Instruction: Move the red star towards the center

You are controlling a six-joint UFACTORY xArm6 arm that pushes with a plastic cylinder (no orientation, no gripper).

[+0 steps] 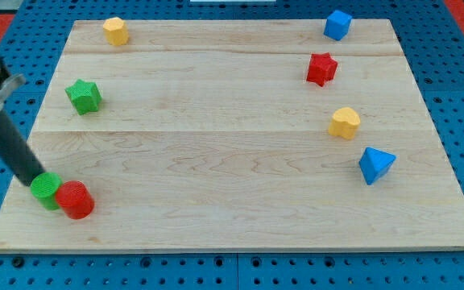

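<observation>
Camera view, read left to right. My tip [35, 182] sat at the view's lower left, its end seemingly touching the green cylinder [46, 190] from the left; the exact contact was hard to judge, since the rod ran into the block's top edge. No claw on this rig, so nothing could be noted of one being spread or pressed together. The red cylinder [75, 200] lay touching the green one on its right. Above them, near the left edge, stood the green star [83, 96], and at the top left a yellow block [115, 31], shape unclear.

The middle of the tabletop [232, 161] carried no block.

On the right side: the red star [321, 68] in the upper right, well apart from the centre; a yellow block [345, 122], possibly heart-shaped, below it; a blue block [337, 24] at the top right; a blue triangular block [375, 165] lower down.

Judgement: task not begun. The star looked untouched, and my tip was on the opposite side of the board. Left to do: cross over, get to the star's far right-upper side, push it down-left.
</observation>
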